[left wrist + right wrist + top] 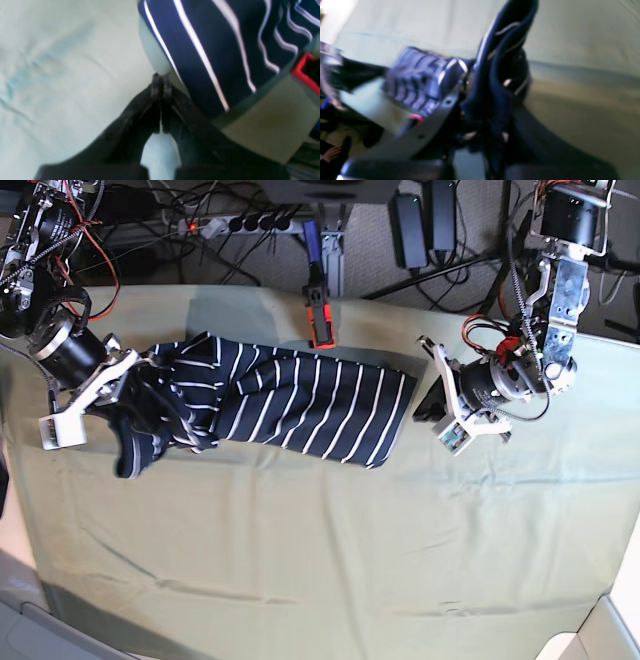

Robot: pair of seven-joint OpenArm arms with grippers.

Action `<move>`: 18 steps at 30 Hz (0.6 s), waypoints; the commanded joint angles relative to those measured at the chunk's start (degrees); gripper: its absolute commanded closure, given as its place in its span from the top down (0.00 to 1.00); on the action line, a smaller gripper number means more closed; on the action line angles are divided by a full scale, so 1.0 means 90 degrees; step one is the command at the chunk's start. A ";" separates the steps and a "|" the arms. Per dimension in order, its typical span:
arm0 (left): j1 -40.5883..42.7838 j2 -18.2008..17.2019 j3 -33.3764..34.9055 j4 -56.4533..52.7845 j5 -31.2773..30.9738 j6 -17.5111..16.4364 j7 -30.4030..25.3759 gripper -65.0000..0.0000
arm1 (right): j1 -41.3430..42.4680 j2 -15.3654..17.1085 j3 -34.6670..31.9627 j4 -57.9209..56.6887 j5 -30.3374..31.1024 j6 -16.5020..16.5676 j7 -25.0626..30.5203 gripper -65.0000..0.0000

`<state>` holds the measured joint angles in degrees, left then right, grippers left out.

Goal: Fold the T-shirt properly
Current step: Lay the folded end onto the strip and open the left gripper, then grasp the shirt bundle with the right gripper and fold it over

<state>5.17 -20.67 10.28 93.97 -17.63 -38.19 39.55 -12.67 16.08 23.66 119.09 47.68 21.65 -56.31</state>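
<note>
The T-shirt, dark navy with thin white stripes, lies stretched sideways across the back half of the table, bunched at its left end. My right gripper is at that bunched end, shut on a gathered fold of the T-shirt, which stands up between its jaws. My left gripper sits just off the shirt's right edge, shut with nothing between its fingertips. In the left wrist view the T-shirt fills the upper right, apart from the fingers.
A wrinkled pale green cloth covers the table. A red and black clamp stands at the back edge, behind the shirt. Cables and a power strip lie beyond the table. A person's hand shows below the table's edge.
</note>
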 commanded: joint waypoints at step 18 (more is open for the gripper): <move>0.0117 -0.0039 -0.0027 -0.0563 -0.0070 0.0007 -0.0219 0.00 | 0.0614 -0.1945 -0.3067 -0.0078 -0.2246 0.0406 0.0753 0.00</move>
<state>6.46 -20.51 10.11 88.86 -19.75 -38.09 35.70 -7.79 -1.28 -3.97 117.51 26.57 21.67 -51.20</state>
